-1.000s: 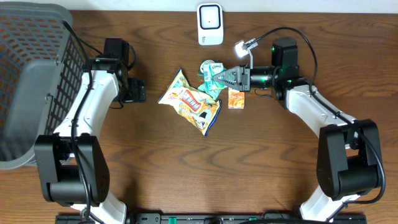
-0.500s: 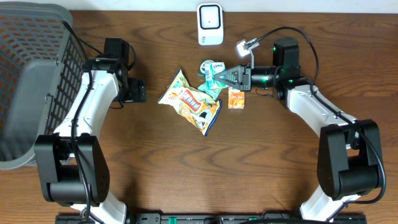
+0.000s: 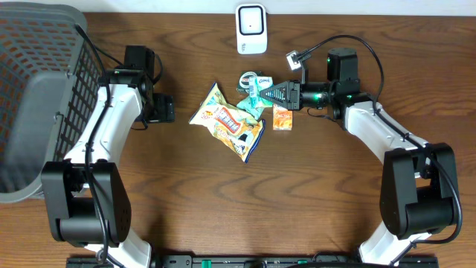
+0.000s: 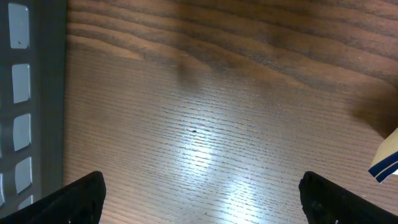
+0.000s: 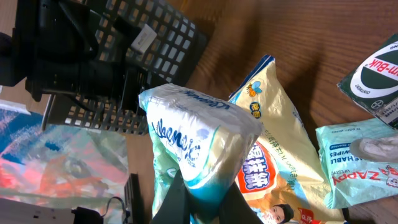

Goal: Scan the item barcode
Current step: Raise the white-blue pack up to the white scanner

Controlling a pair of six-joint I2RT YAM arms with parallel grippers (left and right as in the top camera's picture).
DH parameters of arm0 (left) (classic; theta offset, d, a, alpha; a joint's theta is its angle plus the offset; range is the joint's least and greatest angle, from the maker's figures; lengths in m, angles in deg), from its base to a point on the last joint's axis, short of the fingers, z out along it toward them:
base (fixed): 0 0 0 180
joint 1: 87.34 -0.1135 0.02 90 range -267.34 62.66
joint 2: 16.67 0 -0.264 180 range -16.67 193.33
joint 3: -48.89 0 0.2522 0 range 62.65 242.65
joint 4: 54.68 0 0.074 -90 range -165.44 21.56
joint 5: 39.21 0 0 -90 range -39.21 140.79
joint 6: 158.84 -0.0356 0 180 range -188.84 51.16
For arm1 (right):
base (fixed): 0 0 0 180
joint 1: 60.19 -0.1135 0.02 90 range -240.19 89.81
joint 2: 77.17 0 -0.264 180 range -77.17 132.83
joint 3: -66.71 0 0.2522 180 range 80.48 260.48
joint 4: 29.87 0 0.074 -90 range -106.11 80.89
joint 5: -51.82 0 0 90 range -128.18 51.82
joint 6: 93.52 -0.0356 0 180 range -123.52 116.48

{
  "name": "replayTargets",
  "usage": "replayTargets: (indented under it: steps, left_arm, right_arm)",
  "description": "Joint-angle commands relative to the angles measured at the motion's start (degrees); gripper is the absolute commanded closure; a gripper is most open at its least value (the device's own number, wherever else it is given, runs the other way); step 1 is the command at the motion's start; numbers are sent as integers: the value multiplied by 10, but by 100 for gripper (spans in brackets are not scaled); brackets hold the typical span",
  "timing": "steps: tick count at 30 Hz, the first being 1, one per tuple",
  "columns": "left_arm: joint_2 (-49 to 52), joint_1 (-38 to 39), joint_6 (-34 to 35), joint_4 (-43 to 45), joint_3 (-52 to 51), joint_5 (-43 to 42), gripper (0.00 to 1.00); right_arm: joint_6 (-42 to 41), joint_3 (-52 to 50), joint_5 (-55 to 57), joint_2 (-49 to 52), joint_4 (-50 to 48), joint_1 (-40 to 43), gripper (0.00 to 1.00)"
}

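Inspecting the right side first: the right gripper (image 3: 265, 93) is clamped on a soft tissue pack (image 5: 199, 143), its dark fingers pinching the lower end of the wrapper with no gap visible between them. The pack is pale mint green and white, with blue script lettering across its upper face and a deeper blue-green band toward the pinched end. The film is glossy and creased, and the pack bulges above the grip. No barcode can be made out on the face turned to the wrist camera.

Location: the pack sits at the middle of the table (image 3: 312, 186), toward the far edge, just on the near side of the white scanner (image 3: 251, 28) and apart from it. It lies over a small cluster of goods: a yellow snack bag (image 3: 227, 123) to the left, an orange box (image 3: 282, 117) close under the gripper, a light green wipes pack (image 5: 354, 168), and a dark green labelled item (image 5: 379, 71). Whether the pack touches any of these cannot be determined.

Left side: the left gripper (image 4: 205, 205) stands over bare wood with its fingers spread wide and nothing between them, beside the grey basket (image 3: 44, 45).
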Motion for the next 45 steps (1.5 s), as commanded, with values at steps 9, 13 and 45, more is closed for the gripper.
replayTargets:
  steps: [9, 13, 45]
  left_arm:
    - [0, 0, -3, -2, -2, 3, 2]
    - [0, 0, -3, -2, -2, 3, 2]
    - [0, 0, -3, -2, -2, 3, 2]
  right_arm:
    - [30, 4, 5, 5, 10, 2, 99]
    - [30, 4, 64, 4, 40, -7, 99]
    - [338, 465, 691, 108, 437, -113, 99]
